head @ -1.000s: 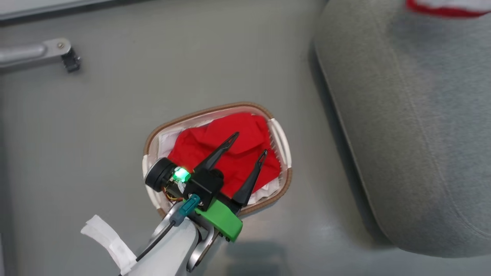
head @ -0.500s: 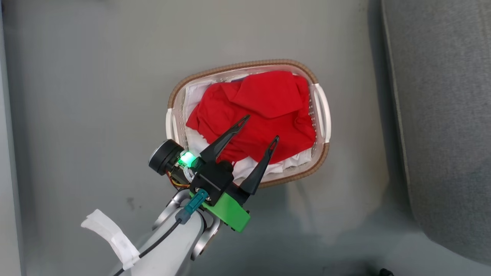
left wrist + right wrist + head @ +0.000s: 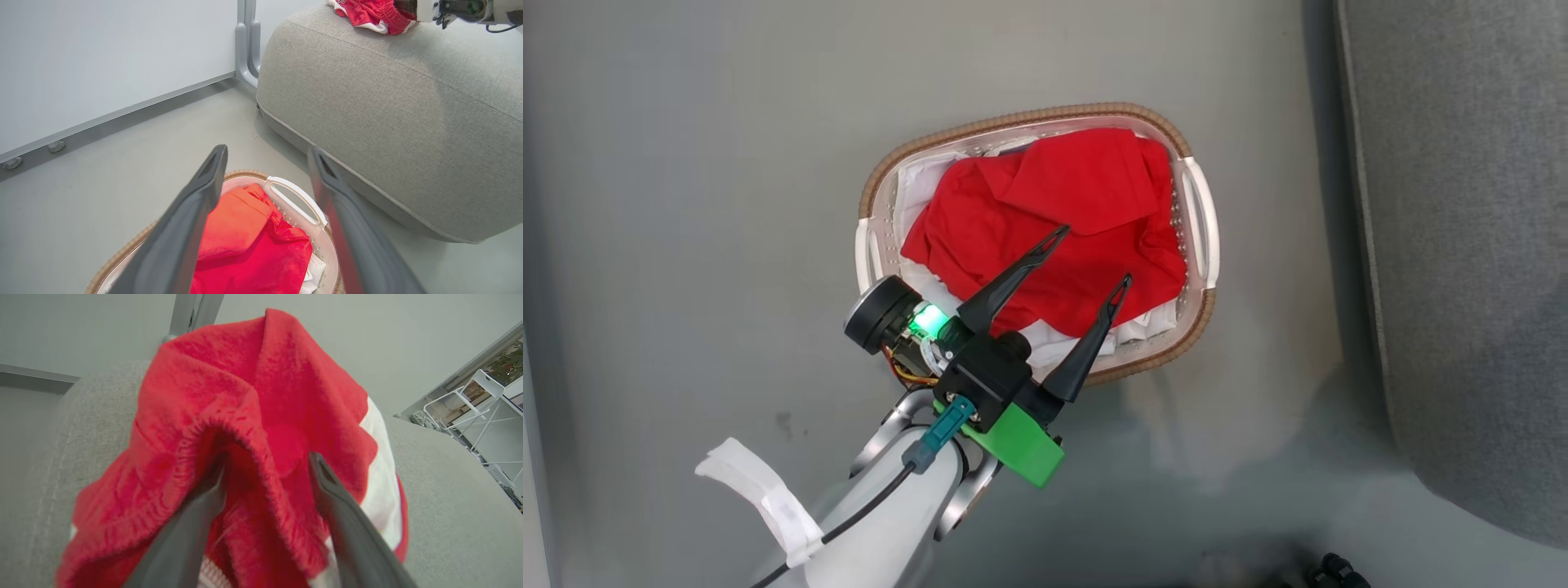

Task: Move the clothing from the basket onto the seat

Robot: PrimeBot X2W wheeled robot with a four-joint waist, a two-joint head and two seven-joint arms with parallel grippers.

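Floor [image 3: 686, 163]: smooth pale grey surface, faintly glossy, with soft shadows
Floor mark [image 3: 783, 422]: small dark smudge, lower left of the head view
White sheet [image 3: 916, 181]: plain crumpled cloth, showing in folds
Wall [image 3: 102, 49]: flat pale panel, meeting the floor in the left wrist view
Base rail [image 3: 122, 110]: grey strip along the wall's foot
Round feet [image 3: 56, 145]: two small grey discs just under the rail
Upright post [image 3: 247, 41]: grey metal, standing at the wall's end
White rack [image 3: 482, 400]: thin tubular frame, far right of the right wrist view
Plant [image 3: 506, 363]: green leaves beyond the rack, blurred
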